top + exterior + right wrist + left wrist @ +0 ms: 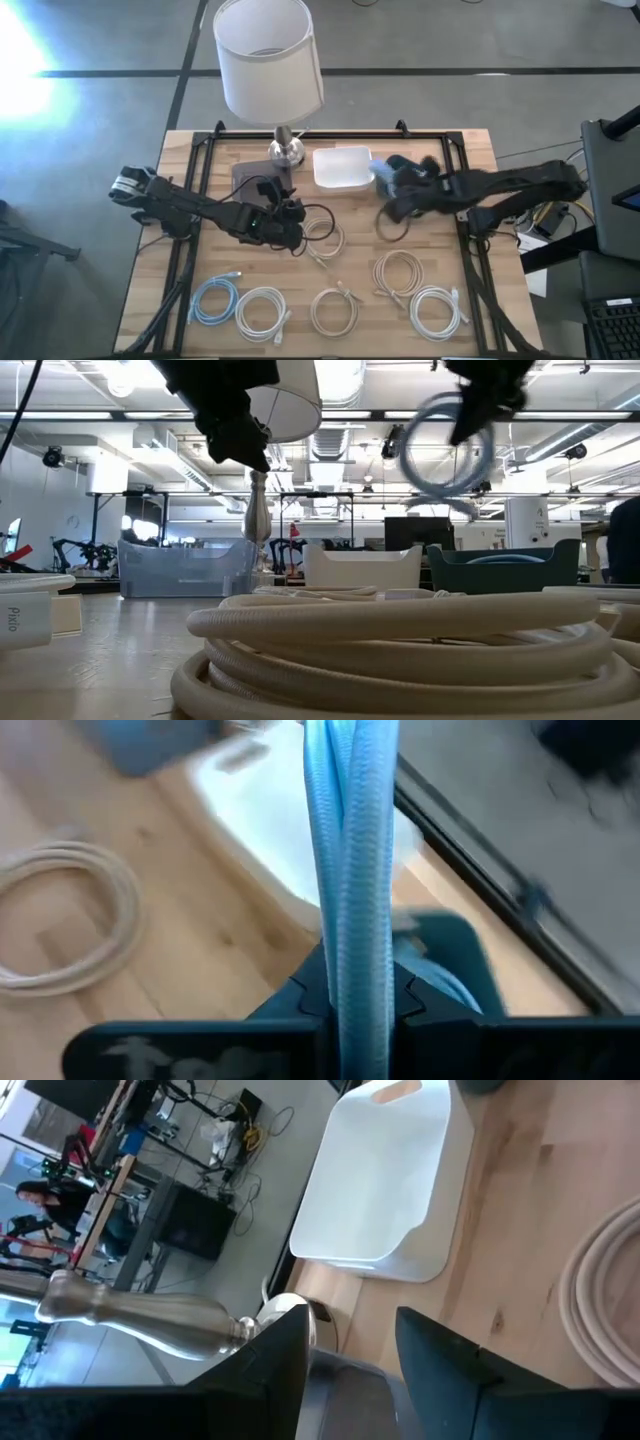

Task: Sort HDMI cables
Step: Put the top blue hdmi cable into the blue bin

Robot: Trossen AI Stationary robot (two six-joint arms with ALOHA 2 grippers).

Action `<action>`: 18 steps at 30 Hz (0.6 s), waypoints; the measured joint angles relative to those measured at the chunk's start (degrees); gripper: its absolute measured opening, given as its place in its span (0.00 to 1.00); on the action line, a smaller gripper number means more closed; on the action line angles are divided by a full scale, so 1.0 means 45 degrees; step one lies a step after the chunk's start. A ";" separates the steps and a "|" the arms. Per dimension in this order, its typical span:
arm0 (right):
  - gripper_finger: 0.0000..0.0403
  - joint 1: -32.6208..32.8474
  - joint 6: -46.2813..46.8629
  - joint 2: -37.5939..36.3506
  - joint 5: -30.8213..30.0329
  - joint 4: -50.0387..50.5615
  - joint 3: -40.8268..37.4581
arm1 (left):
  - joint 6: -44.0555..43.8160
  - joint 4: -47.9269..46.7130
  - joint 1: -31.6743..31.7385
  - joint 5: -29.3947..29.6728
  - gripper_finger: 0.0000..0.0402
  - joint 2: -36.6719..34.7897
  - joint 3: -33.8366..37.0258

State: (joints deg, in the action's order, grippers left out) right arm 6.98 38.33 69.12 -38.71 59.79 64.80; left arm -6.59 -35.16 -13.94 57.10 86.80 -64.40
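On the wooden desk (440, 240), a row of coiled cables lies along the front edge. Nearest the front left corner is a light blue coil (215, 300), then a white coil (262, 311), a beige coil (334, 311), and a second white coil (437, 310) toward the front right corner, with another beige coil (399, 271) just behind it.

The left gripper (291, 222) hovers left of the desk's middle, its fingers (275, 1370) apart with nothing between them. A further beige coil (324, 238) lies just beside it, toward the middle. Behind this gripper, near the back edge, stands a lamp (270, 70) on a metal base, and beside the base sits a white bin (343, 168).

The right gripper (397, 196) is raised above the desk right of the white bin, clamped on a light blue cable (350, 870) whose coil hangs below it in the air. A dark teal bin (500, 570) stands beside the white one, near the back edge, with something light blue lying in it.
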 joint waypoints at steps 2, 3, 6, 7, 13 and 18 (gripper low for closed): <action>0.04 -0.0286 0.0915 -0.0900 -0.0011 0.0914 -0.0444 | 0.0000 -0.0007 0.0018 0.0000 0.39 0.0000 0.0000; 0.04 -0.0424 0.1200 -0.1327 -0.0011 0.1140 -0.0754 | -0.0003 0.0000 0.0031 0.0000 0.39 0.0000 0.0000; 0.04 -0.0800 0.1379 -0.2599 0.0411 0.0915 -0.1944 | -0.0001 -0.0010 0.0086 -0.0005 0.39 0.0000 0.0010; 0.04 -0.0917 0.1277 -0.2964 0.0745 0.0635 -0.2394 | 0.0000 -0.0010 0.0113 -0.0005 0.39 0.0000 0.0010; 0.04 -0.1538 0.0886 -0.4448 0.2204 -0.1341 -0.5033 | -0.0005 0.0002 0.0208 -0.0005 0.38 0.0000 0.0010; 0.04 -0.2225 0.1185 -0.4933 0.2633 -0.1780 -0.6525 | -0.0067 0.0134 0.0252 -0.0142 0.38 0.0000 0.0010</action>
State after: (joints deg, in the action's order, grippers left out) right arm -3.04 43.66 46.92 -26.86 51.78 35.43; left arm -6.89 -34.55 -12.80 56.46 86.80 -64.36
